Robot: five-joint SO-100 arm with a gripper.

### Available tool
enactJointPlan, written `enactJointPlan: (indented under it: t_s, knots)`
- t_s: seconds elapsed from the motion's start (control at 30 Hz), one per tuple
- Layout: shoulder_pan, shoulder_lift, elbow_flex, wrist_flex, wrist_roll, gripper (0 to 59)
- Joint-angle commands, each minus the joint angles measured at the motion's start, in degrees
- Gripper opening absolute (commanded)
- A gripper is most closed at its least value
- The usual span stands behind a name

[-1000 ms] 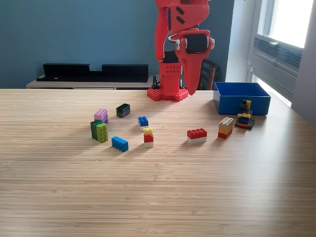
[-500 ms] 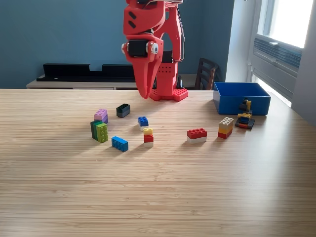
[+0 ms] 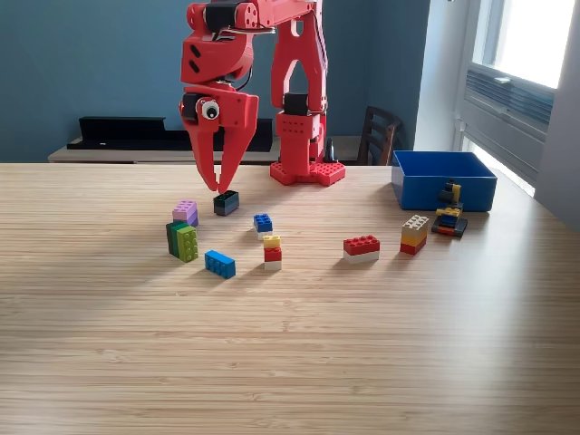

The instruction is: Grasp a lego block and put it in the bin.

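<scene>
Now the red gripper hangs point-down just above the dark block, its two fingers closed and holding nothing. Relative to that block, the blue bin sits well apart toward the exterior view's right, near the table's edge. No writing is readable. Half a second ago the gripper hung higher and further right.

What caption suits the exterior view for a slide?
Red arm's closed gripper poised over a black block, other blocks scattered, blue bin at the view's right.

Office-like room: wooden table, window.
</scene>
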Motion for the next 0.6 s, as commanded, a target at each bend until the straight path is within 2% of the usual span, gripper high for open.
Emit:
enactJointPlan:
  t_s: [0.03, 0.3, 0.37, 0.43, 0.5, 0.6]
  knots:
    - [0.1, 5.4, 1.8, -0.5, 0.5, 0.1]
    - [3.3, 5.5, 5.3, 0.2, 1.1, 0.2]
    - [4.2, 5.5, 5.7, 0.1, 1.3, 1.7]
    - [4.7, 5.5, 5.9, 0.0, 1.4, 8.3]
    - [4.8, 5.5, 5.8, 0.0, 1.1, 12.1]
    - [4.8, 5.5, 5.0, 0.4, -0.9, 12.7]
